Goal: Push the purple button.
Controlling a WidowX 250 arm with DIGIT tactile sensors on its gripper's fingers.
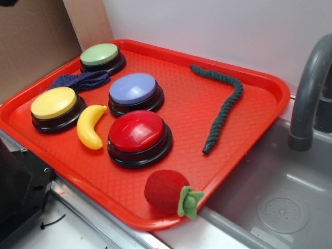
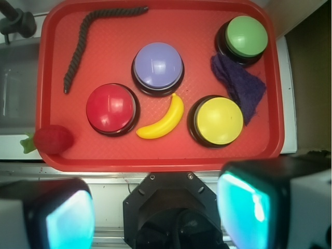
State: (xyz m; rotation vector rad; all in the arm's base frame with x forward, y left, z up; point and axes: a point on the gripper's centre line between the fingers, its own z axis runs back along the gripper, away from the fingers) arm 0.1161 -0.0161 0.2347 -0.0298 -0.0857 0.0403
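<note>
In the exterior view, one textured red plastic tray (image 1: 249,98) carries four round domed push buttons on black bases: the lavender purple button (image 1: 134,89) near the middle, a larger glossy red (image 1: 137,132), a yellow (image 1: 53,102) and a green (image 1: 99,54). Also one smooth yellow plastic banana (image 1: 90,127), one dark twisted rope (image 1: 223,106), one knitted purple cloth (image 1: 83,79) and one plush strawberry (image 1: 167,193). In the wrist view, the claw (image 2: 155,212) hangs wide open and empty, short of the tray's near rim; the purple button lies beyond the banana.
</note>
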